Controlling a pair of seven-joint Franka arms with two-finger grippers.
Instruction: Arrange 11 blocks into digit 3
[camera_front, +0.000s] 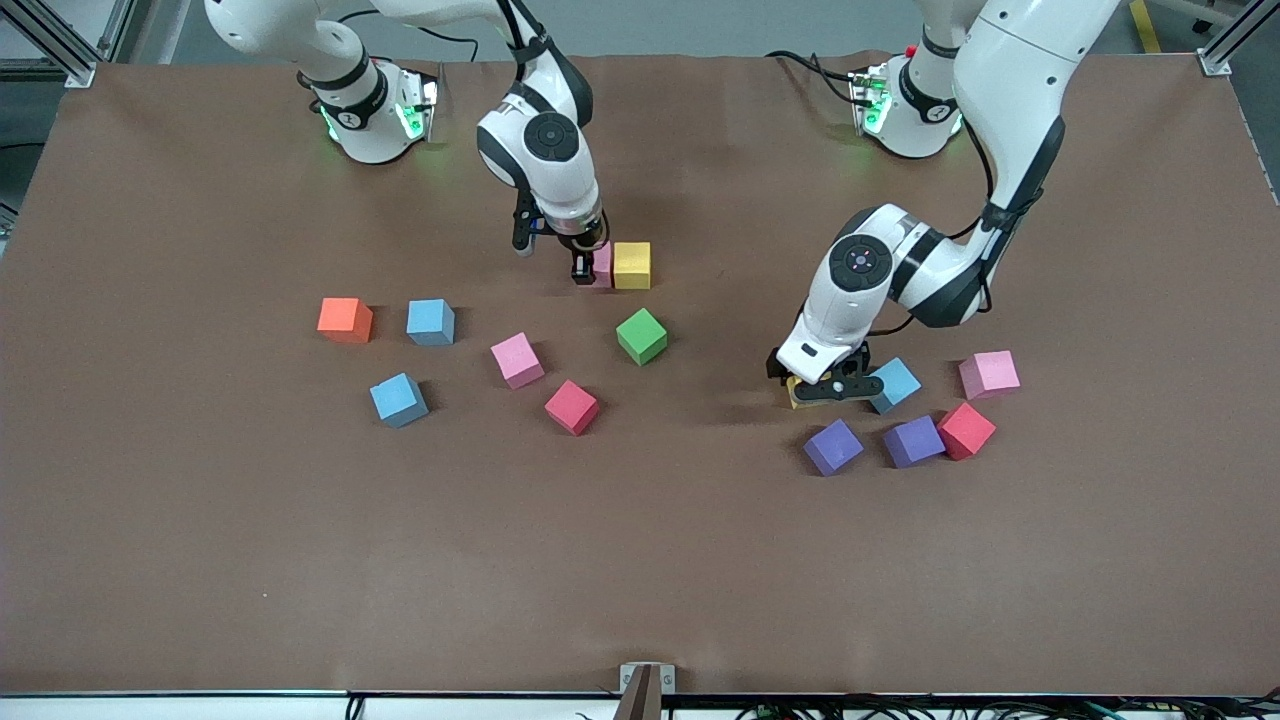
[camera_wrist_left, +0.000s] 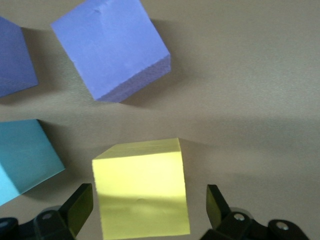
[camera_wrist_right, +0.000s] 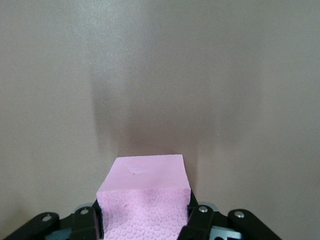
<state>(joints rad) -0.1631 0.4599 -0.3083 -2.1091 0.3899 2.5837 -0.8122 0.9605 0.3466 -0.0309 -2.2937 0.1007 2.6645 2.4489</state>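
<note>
Straddling the yellow block (camera_wrist_left: 142, 192) with spread fingers, the left claw (camera_front: 828, 388) holds nothing, while the right claw (camera_front: 588, 262) is clamped on a pink block (camera_wrist_right: 145, 202) touching the placed yellow cube (camera_front: 632, 265).

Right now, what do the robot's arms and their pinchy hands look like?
Both arms are glossy white with rounded shells, dark grey-black bands at the joints and round dark caps on the sides. Black cables run along them, and green lights glow at their bases. The left gripper and right gripper are black, each with two short flat fingers fixed by small silver screws.
</note>
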